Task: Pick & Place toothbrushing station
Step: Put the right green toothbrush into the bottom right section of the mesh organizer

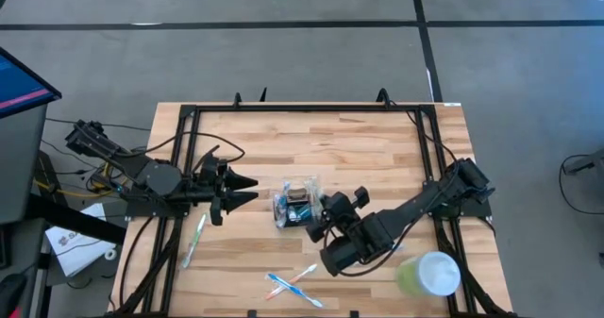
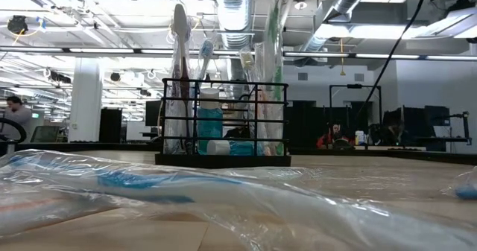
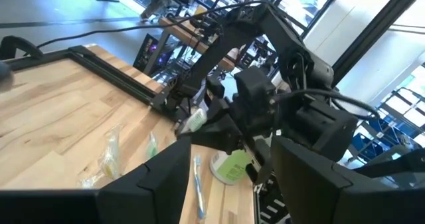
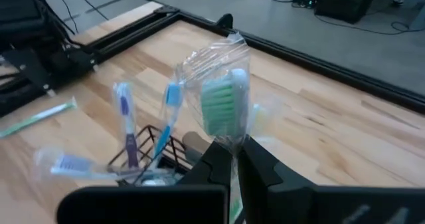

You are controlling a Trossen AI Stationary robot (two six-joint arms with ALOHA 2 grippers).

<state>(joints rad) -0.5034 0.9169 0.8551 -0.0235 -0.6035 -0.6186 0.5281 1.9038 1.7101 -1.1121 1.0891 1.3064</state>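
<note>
Low view is filled at its nearest edge by wrapped toothbrushes [image 2: 149, 188] lying across the worktop [image 2: 358, 178], and behind them the toothbrushing station [image 2: 223, 124] is seen upright as a black wire holder with several wrapped brushes and a tube standing in it. From the right wrist, the right gripper [image 4: 234, 159] is seen with its fingers pressed together on the wrapper of a green-headed toothbrush [image 4: 218, 104], which is held upright just above the station [image 4: 149, 159], where a purple brush and a blue brush already stand. Seen from above, the station [image 1: 295, 203] sits near the middle of the worktop [image 1: 377, 148], and the right gripper [image 1: 326, 214] is placed right beside it, touching or nearly so. The left gripper [image 1: 247, 190] is held at the left side of the worktop with its fingers apart and nothing between them, pointing towards the station and apart from it. A green-handled toothbrush [image 1: 193, 240] is laid on the wood below the left arm, and two crossed toothbrushes [image 1: 293, 285] are laid near the front edge. A pale green cup with a white lid [image 1: 429, 276] is placed at the front right corner. Far beyond the worktop, a seated person [image 2: 333, 137] is visible in the room.
</note>
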